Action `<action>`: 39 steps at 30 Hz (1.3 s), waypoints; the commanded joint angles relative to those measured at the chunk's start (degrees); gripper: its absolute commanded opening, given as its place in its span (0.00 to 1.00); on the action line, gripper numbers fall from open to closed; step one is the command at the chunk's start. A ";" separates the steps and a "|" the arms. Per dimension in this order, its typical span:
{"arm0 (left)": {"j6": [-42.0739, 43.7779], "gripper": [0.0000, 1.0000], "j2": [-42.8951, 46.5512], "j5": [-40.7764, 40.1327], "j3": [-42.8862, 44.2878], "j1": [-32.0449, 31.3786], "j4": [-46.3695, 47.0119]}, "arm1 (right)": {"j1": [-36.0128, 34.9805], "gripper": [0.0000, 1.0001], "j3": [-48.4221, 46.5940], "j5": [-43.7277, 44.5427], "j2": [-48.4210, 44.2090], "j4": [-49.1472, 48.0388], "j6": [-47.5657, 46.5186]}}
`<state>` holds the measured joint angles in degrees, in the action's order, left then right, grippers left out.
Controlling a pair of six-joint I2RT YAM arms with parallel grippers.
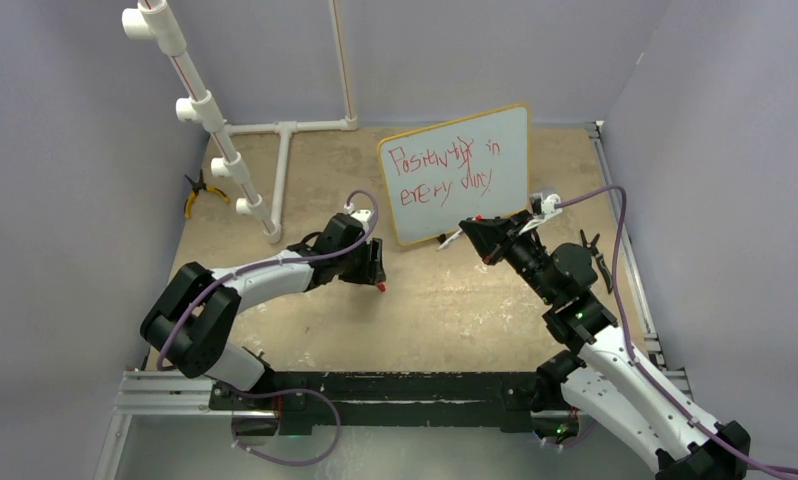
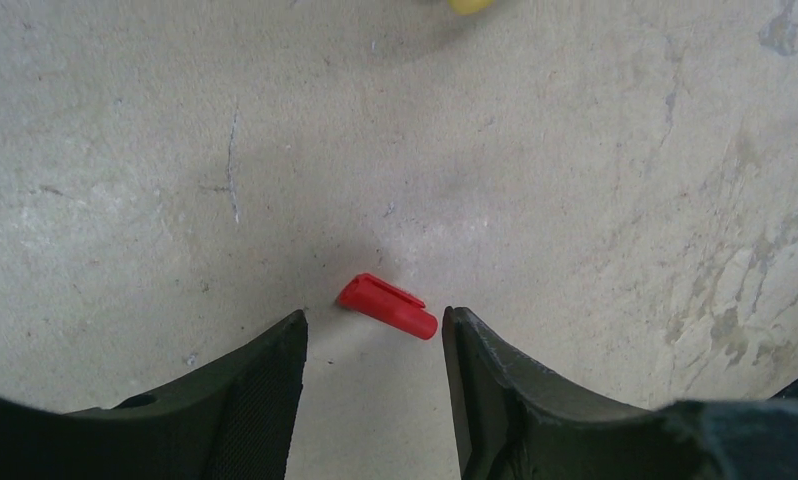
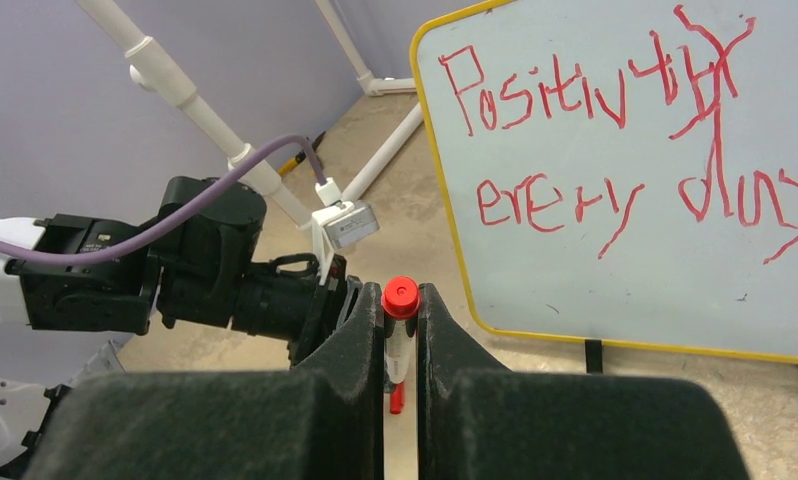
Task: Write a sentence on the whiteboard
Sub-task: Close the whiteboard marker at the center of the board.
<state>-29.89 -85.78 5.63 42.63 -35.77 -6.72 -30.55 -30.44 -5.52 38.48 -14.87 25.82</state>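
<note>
The board (image 1: 455,175) stood up on its small black feet on the desk (image 1: 445,320), toward 1 o'clock from the desk's middle in the top view. The sentence (image 1: 445,170) was on it in thin red writing, in two lines. The top line read about "Positivity in" and the bottom line "every day", and some letters were messy and crossed over. The right end effector (image 1: 472,235) was at 6 o'clock from the board, near its bottom edge. It was shut tight on a marker (image 3: 400,305), whose round red end showed between the fingers. The left end effector (image 1: 375,270) was low over the desk at 7 o'clock from the board. Its fingers were apart, about half wide, and held nothing. A small red cap (image 2: 387,306) lay flat on the desk just in front of the gap between them, very close to one finger. A white pipe frame (image 1: 215,120) stood at 10 o'clock.
</note>
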 commanded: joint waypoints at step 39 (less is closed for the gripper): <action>6.23 0.50 1.55 9.93 -4.09 -1.36 4.29 | -0.17 0.00 0.20 -0.28 -1.47 -0.17 -0.95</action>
<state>-23.18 -87.02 15.62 39.90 -36.14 -1.13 -30.55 -30.44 -5.58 38.09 -14.15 25.45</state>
